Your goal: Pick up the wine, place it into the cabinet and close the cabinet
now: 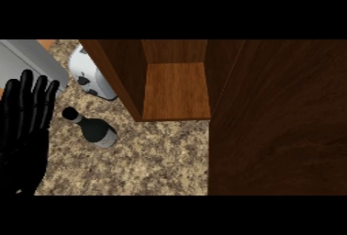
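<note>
A dark wine bottle [95, 128] with a black cap and pale label stands on the speckled counter, left of the cabinet. The wooden cabinet [175, 92] stands to its right, its shelf exposed, and its open dark door [278, 119] fills the right side of the view. My left hand [25, 124] shows at the left edge, open with fingers straight and pointing up, a short way left of the bottle and not touching it. My right hand does not show.
A white appliance with black dots [92, 73] stands behind the bottle, against the cabinet's left side. A grey slab [27, 59] lies at the upper left. Speckled counter [136, 160] runs in front of the cabinet.
</note>
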